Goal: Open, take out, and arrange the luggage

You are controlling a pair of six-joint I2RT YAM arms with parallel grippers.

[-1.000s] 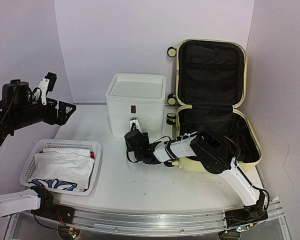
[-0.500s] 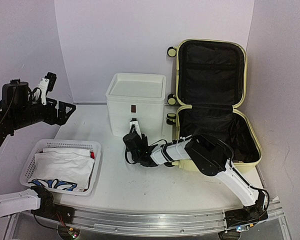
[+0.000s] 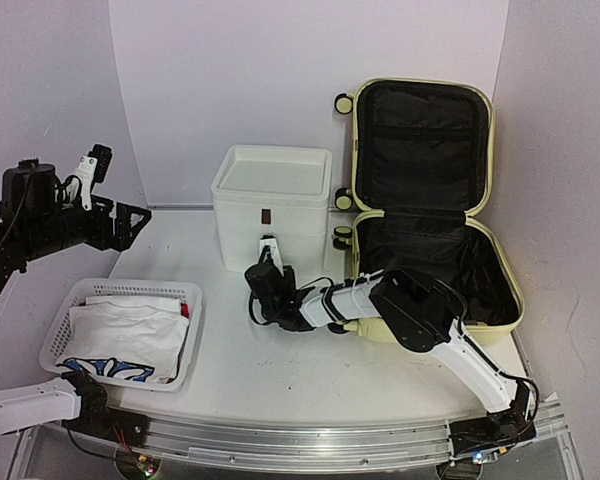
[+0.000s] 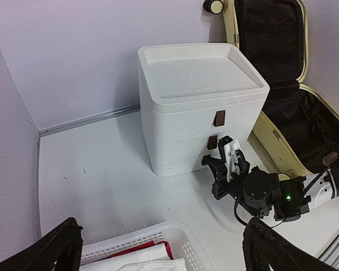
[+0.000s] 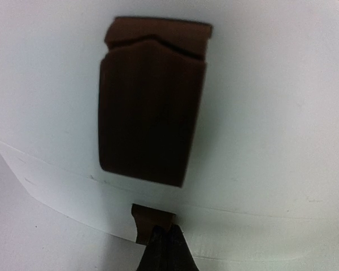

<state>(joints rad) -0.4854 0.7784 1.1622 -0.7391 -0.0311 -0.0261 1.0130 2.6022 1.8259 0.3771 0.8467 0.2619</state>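
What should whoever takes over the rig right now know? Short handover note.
Left gripper: open, empty, raised above the white perforated plastic basket of folded white clothes.
Right gripper: shut, tips at the small brown handle of the lower drawer in the white plastic drawer box; a real pinch is unclear.
Pale yellow hard-shell suitcase: at the right, lid upright.
Done: suitcase open.
Left: drawer looks shut; likely pull it, then arrange the clothes.
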